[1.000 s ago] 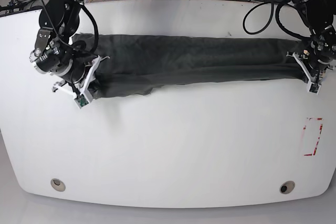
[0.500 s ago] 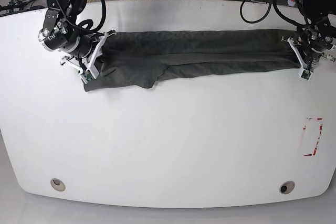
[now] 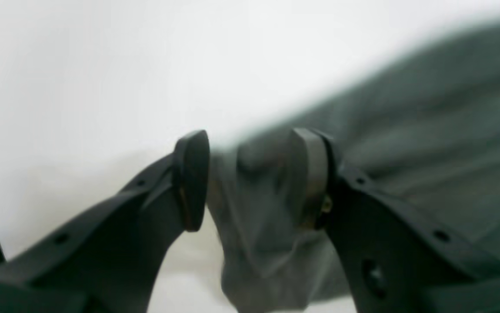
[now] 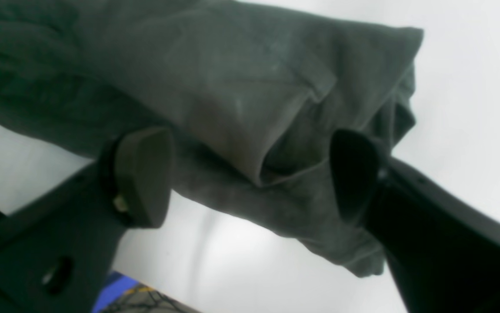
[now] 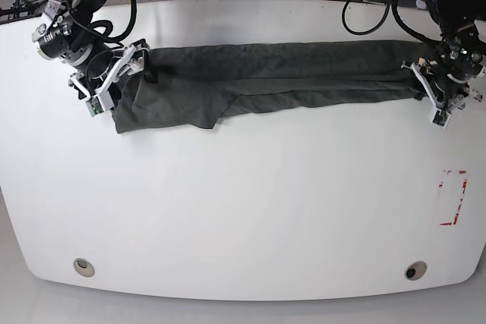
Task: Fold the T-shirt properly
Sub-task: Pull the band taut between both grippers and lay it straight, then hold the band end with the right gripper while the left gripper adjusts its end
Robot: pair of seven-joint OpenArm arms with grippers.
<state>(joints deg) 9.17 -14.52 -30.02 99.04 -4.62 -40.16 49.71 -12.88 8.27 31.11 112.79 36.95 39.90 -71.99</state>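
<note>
**Lengthwise fold laid down, both ends being let go**

T-shirt [image 5: 266, 77] lies as a long narrow band across far half of table [image 5: 243, 218], one corner spilling toward the near side by right gripper [image 5: 114, 81]. Right gripper's jaws are spread wide, cloth end loose btwn them, not pinched. Left gripper [image 5: 439, 90] at the opposite end: jaws apart, cloth bunched btwn, touching one pad; can't tell if it's free. Step, by my read: release after fold. Next: lift both clear w/o dragging fabric, then regrip for crosswise fold.

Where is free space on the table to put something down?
The wide white table area in front of the T-shirt is bare, apart from red marks toward one side. The far strip is crowded: shirt, and an end effector at each end.
</note>
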